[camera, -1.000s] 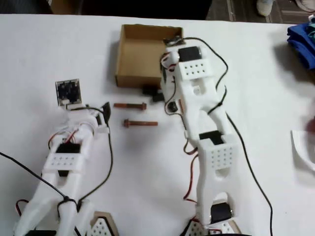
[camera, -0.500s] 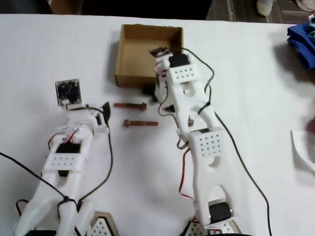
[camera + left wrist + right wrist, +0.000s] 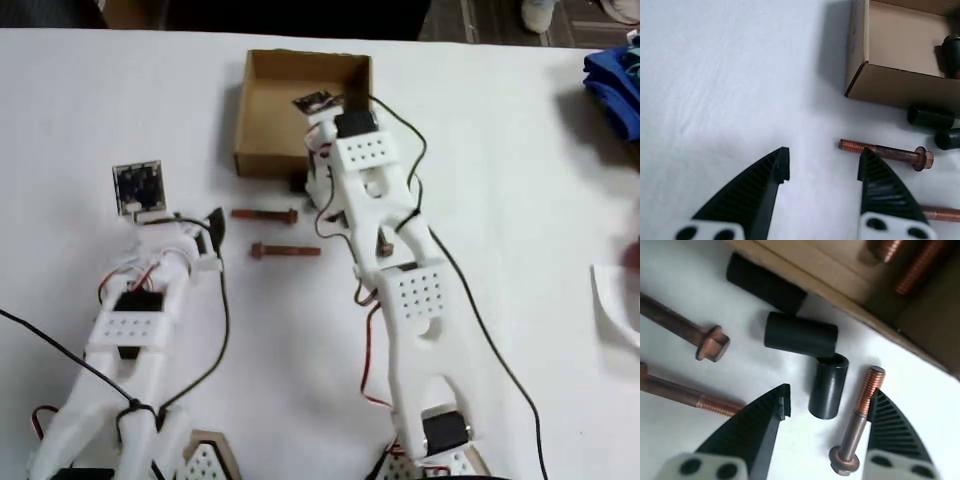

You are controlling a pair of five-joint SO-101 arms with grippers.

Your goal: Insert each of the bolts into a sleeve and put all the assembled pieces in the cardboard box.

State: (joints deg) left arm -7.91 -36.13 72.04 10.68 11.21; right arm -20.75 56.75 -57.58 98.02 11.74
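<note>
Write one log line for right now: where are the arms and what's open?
left jaws: open, near loose bolt | right jaws: open above sleeve and second bolt, beside cardboard box | nothing held

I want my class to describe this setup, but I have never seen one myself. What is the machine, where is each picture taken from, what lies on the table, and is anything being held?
These are two small white robot arms, a left arm and a right arm, side by side at a white table. Each ends in a black two-fingered gripper. The high view comes from a fixed camera looking down. The other two pictures come from cameras on the arms' wrists, so each shows its own fingers up close. On the table lie a cardboard box, copper-coloured bolts and short black sleeves. The left gripper is open beside one bolt. The right gripper is open, with a sleeve and another bolt showing between its fingers. Neither holds anything. Threaded bolt ends show inside the box.
</note>
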